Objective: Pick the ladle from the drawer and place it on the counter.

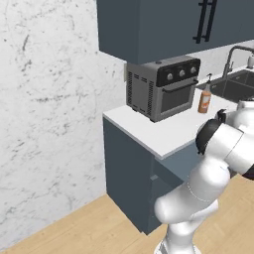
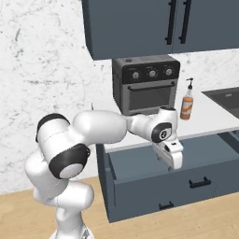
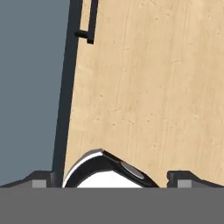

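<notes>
My arm (image 2: 100,128) of glossy white rounded shells, fat tube-shaped links, black bands at my joints, a round black cap with a small pale ring on my wrist, a blocky white hand, small dark fingertips (image 3: 39,178)

Gripper (image 2: 172,164) down, fingers wide apart.

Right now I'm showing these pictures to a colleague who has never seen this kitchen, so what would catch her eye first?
Probably the white robot arm, stretched across the right base view toward the open dark slate-blue drawer under the flat white counter. Next, the boxy grey toaster oven on that counter below the upper cabinets, with a slim orange bottle just right of it. The tool looks open over the light wooden floor.
</notes>
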Motion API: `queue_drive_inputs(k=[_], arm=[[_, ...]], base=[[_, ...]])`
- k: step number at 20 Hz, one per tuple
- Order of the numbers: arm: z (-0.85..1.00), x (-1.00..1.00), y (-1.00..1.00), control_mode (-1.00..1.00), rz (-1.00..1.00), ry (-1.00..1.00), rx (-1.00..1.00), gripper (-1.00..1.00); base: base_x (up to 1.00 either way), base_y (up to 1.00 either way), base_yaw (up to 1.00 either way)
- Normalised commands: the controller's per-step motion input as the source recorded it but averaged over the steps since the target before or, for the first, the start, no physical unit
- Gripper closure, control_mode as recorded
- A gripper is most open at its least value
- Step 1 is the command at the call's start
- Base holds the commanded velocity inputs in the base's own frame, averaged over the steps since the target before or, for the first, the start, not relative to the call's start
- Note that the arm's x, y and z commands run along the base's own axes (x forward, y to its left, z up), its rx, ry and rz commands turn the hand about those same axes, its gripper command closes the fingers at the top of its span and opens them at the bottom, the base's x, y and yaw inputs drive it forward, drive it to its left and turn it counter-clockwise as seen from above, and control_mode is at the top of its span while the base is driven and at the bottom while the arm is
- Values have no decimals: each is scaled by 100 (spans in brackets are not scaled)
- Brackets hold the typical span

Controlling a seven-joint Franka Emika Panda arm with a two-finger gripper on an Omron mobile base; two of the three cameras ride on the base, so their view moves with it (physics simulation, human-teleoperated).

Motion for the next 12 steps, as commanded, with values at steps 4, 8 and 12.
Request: queue_drive_inputs(k=[4, 8, 12], arm=[[-55, 37, -5, -100, -7, 0, 0, -100], [-51, 31, -5, -100, -6, 0, 6, -100], [-50, 15, -2, -100, -1, 0, 2, -100]], base=[[0, 0, 0], [0, 0, 0], [0, 0, 0]])
